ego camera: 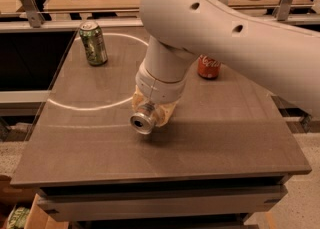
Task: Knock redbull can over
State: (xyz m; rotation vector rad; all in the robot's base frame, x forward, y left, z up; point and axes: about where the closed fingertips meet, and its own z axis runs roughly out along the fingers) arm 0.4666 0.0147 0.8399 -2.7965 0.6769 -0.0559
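The redbull can (pixel 142 122) shows as a slim silver can lying tilted, its silver top facing the camera, just above the table's middle. My gripper (pixel 151 114) hangs under the big white arm and holds the can between its pale yellowish fingers (pixel 168 114). The can's blue-and-silver body is mostly hidden behind the fingers and the wrist. A shadow lies on the table under the can.
A green can (pixel 93 43) stands upright at the table's back left. A red Coca-Cola can (pixel 208 67) stands upright at the back, partly behind the arm. The brown table (pixel 225 138) ends in edges at front, left and right. Desks with clutter stand behind.
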